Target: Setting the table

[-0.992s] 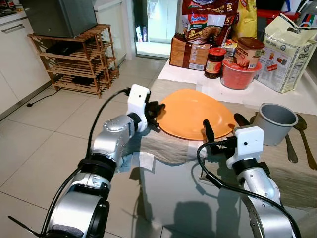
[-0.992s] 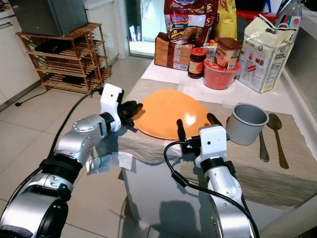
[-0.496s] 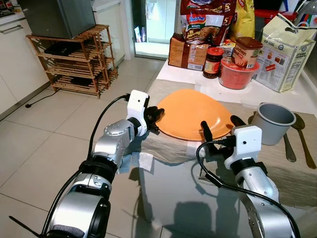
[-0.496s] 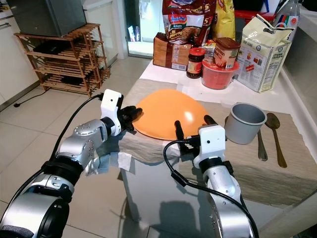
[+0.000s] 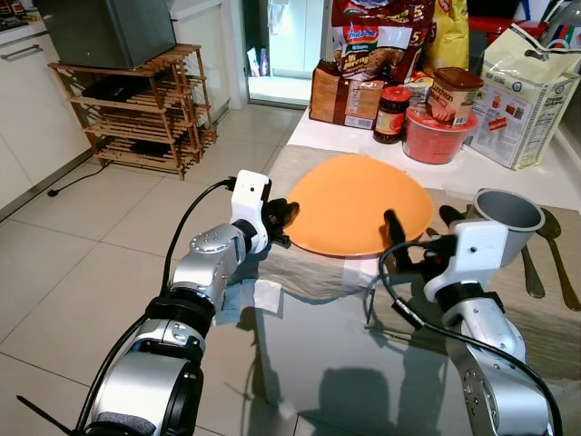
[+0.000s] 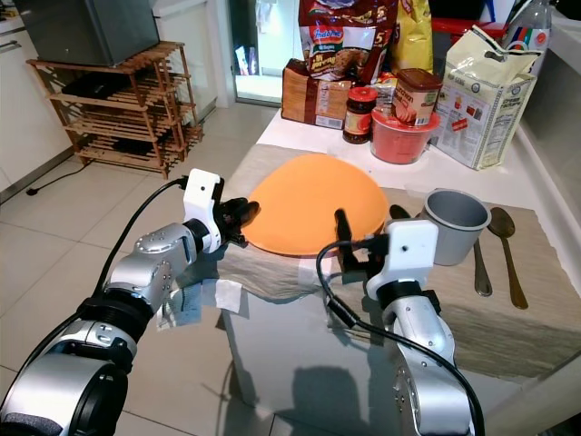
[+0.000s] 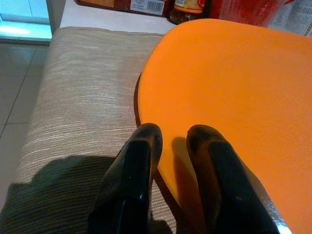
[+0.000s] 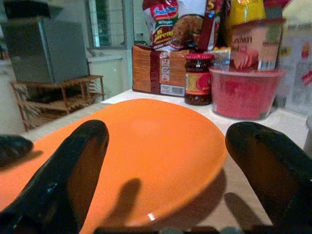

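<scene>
A table [image 5: 327, 363] covered by a beige cloth [image 5: 313, 268] is seen in the head views, with a wooden rack [image 5: 136, 113] standing well apart on the tiled floor. At the far end of the table a flour bag [image 5: 531, 91], snack packets [image 5: 377, 36], a red tub [image 5: 440, 136] and a jar [image 5: 393, 113] are crowded together.

An orange plate [image 5: 359, 204] lies on the cloth near the front edge, smooth and plain, glossy under the light. Just beside it on the robot's right a grey cup [image 5: 507, 222] stands upright, and two spoons [image 5: 549, 259] lie to the right of the cup.

The left gripper [image 7: 170, 141] is slightly open at the plate's near-left rim; the left wrist view makes plain what the head views cannot, that one finger lies on top of the plate and the other at its edge on the cloth. The right gripper [image 8: 165, 141] is spread wide, empty, with the plate framed between its fingers [image 8: 73, 165] in the right wrist view; contact with the plate cannot be told.
</scene>
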Robot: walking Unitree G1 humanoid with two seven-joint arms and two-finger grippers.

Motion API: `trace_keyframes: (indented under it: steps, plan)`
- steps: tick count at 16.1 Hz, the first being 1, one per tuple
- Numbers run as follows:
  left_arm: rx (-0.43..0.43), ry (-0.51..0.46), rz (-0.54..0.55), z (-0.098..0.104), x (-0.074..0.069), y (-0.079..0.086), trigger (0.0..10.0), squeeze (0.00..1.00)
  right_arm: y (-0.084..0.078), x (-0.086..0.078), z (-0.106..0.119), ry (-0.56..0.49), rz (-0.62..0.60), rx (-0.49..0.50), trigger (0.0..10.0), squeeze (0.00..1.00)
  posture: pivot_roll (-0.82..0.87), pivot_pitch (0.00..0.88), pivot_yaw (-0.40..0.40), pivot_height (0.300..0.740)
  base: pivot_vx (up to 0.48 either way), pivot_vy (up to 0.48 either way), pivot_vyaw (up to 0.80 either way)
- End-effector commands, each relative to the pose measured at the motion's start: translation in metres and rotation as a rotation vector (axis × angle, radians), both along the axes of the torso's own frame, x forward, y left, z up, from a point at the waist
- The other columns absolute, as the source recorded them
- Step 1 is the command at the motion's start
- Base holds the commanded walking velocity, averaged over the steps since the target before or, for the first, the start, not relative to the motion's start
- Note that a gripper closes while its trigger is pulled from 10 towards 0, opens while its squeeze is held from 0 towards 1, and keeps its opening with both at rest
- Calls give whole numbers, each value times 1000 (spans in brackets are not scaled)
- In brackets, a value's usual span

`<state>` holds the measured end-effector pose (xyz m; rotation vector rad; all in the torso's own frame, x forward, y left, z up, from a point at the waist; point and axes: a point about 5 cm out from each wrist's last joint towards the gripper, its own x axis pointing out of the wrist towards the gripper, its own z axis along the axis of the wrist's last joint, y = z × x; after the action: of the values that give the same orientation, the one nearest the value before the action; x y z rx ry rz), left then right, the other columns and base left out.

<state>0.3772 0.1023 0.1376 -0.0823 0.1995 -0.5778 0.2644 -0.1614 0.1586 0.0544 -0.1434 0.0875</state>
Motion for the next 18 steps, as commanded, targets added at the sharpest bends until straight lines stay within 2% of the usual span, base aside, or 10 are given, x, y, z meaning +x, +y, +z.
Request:
trace_keyframes:
  steps: [1, 3, 8, 12, 18]
  plan:
    - [14, 89, 12, -19, -5, 2, 10000, 0, -4, -1, 1, 24, -19, 78, 10000, 0, -148, 27, 28, 740, 0, 0, 0]
    - [14, 92, 14, -20, -6, 3, 10000, 0, -3, -2, 2, 24, -9, 105, 10000, 0, -148, 27, 29, 740, 0, 0, 0]
    - [9, 95, 27, -19, -4, 5, 10000, 0, -4, -1, -9, 127, -8, 264, 10000, 0, -143, 28, 29, 740, 0, 0, 0]
    - [6, 84, 25, -15, -2, 4, 10000, 0, 0, 2, -16, 164, 17, 299, 10000, 0, -137, 22, 31, 740, 0, 0, 0]
    - [-15, 51, 11, -4, 1, 0, 10000, 0, 18, 24, -20, 173, 91, 307, 10000, 0, -108, 0, 26, 740, 0, 0, 0]
